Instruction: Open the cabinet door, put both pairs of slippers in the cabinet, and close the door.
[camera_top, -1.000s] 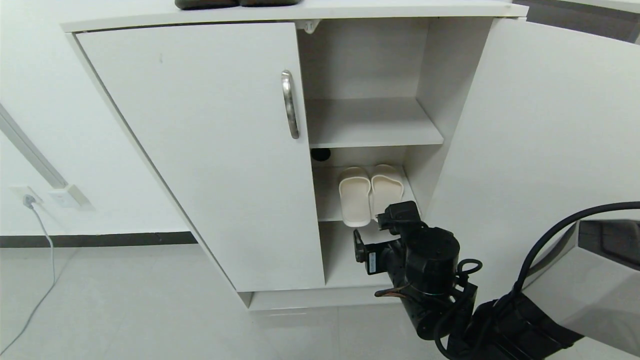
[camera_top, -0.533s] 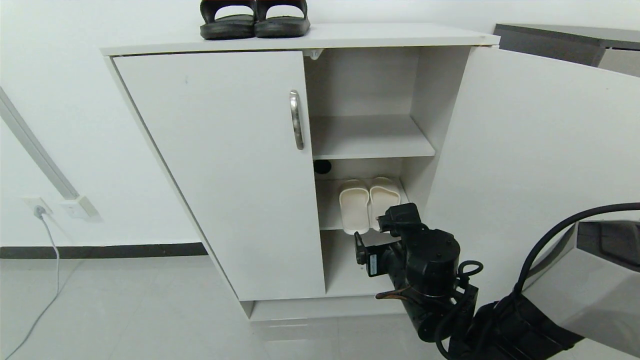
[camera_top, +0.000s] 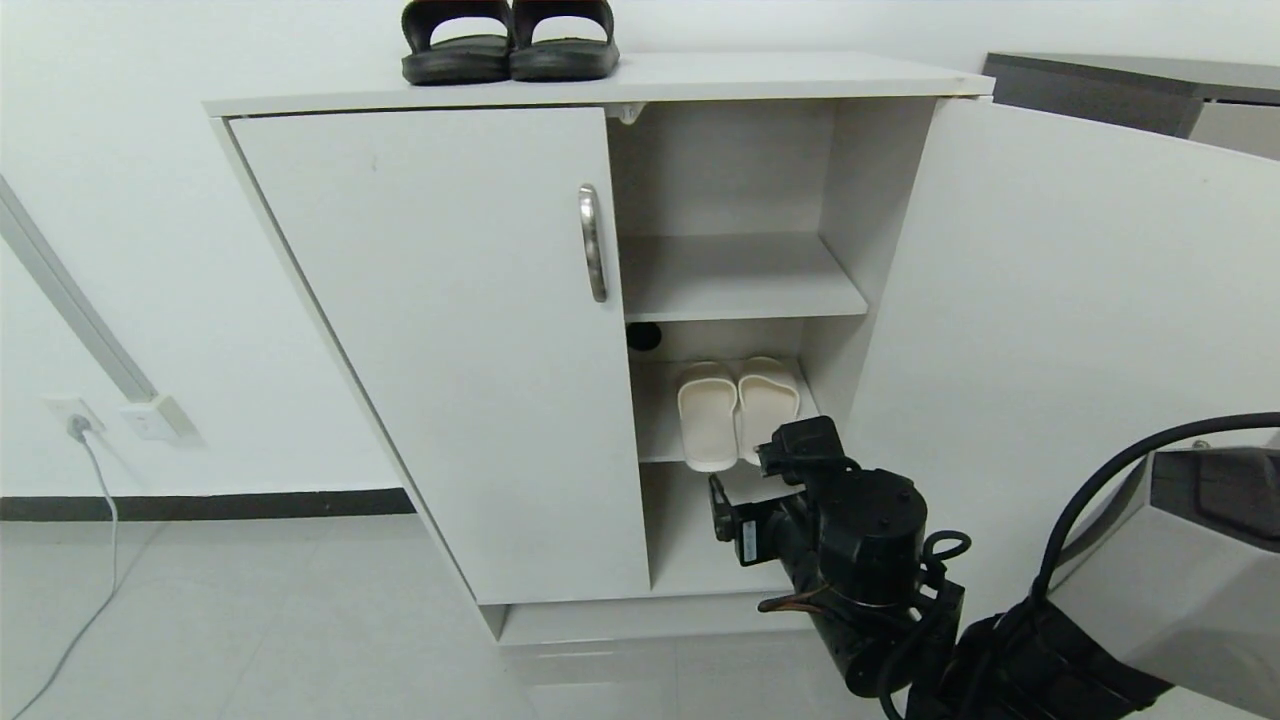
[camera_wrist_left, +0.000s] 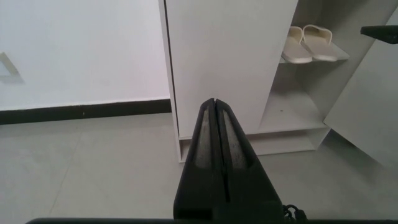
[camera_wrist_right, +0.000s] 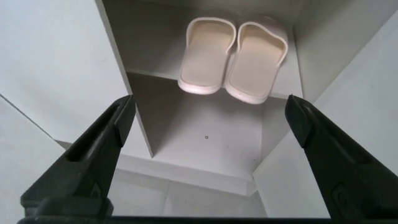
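Observation:
A pair of black slippers (camera_top: 510, 45) sits on top of the white cabinet (camera_top: 760, 72). A pair of white slippers (camera_top: 738, 412) (camera_wrist_right: 233, 56) (camera_wrist_left: 309, 43) lies side by side on the middle shelf inside. The right door (camera_top: 1060, 300) stands wide open; the left door (camera_top: 450, 330) with its metal handle (camera_top: 593, 243) is closed. My right gripper (camera_top: 760, 470) (camera_wrist_right: 209, 106) hangs open just in front of the lower compartment, below the white slippers, holding nothing. My left gripper (camera_wrist_left: 213, 106) is shut and empty, low over the floor, facing the closed left door.
The upper shelf (camera_top: 740, 280) and the bottom compartment (camera_wrist_right: 205, 143) are bare. A wall socket with a cord (camera_top: 75, 425) is at the far left near the floor. A grey piece of furniture (camera_top: 1130, 85) stands behind the open door.
The head camera has tilted up, bringing the black slippers on the cabinet top fully into sight. The slippers, doors and right gripper keep their places.

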